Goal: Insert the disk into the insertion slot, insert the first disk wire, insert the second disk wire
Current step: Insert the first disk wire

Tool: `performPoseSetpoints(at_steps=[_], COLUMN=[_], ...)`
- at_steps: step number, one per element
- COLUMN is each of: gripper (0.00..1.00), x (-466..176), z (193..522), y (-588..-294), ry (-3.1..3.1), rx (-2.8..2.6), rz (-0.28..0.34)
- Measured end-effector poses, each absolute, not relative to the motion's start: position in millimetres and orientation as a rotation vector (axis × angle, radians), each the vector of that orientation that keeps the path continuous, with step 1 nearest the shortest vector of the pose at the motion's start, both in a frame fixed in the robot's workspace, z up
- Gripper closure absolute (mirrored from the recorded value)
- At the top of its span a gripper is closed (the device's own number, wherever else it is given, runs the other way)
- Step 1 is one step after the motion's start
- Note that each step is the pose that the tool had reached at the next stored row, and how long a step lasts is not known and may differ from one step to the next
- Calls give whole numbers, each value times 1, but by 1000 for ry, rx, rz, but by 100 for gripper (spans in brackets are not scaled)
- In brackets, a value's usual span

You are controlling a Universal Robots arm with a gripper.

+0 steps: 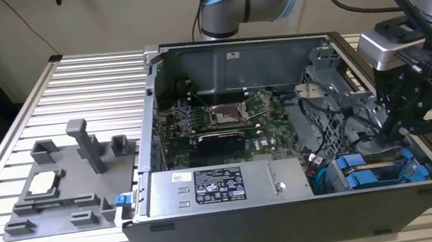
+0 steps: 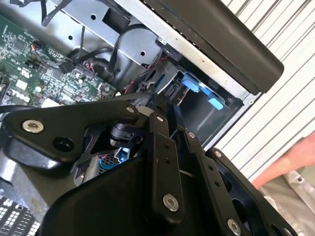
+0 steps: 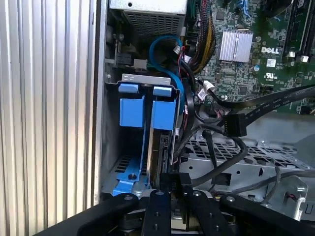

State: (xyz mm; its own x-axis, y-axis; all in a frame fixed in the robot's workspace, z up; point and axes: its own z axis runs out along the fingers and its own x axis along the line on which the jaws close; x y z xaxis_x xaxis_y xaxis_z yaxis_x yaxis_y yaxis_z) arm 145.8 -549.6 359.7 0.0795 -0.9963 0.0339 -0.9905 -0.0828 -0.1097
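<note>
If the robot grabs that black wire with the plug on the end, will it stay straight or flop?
Probably flop: the black wire already curves along its length. Its plug looks chunkier, so that end would likely dangle. A push would probably just bend it aside.

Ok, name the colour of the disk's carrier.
Bright blue; the carrier shows best in the first wrist view.

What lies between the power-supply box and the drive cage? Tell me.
A looped blue cable and dark wires, seen in the first wrist view between the power-supply box and the drive cage.
</note>
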Motion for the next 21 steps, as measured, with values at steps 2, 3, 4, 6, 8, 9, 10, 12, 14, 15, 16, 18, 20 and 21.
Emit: performPoseSetpoints(at_steps=[2, 3, 4, 6, 8, 9, 10, 12, 14, 15, 16, 18, 20, 21], gripper=[81, 81, 81, 81, 81, 81, 81, 81, 81, 81, 81, 81, 81, 81], x=[147, 148, 150, 154, 156, 158, 159, 160, 161, 161, 161, 162, 162, 162], z=[359, 359, 358, 357, 355, 355, 354, 352, 351, 350, 349, 348, 347, 347], y=[-551, -551, -552, -552, -553, -554, -554, -555, -556, -556, -556, -557, -557, -557], ry=[2091, 2094, 2097, 2103, 2107, 2110, 2112, 2115, 2117, 2118, 2119, 2121, 2125, 2128], rx=[-2265, -2268, -2272, -2278, -2284, -2287, -2289, -2292, -2291, -2291, -2291, -2290, -2286, -2283], rz=[-149, -143, -136, -122, -111, -105, -100, -93, -89, -89, -88, -87, -86, -85])
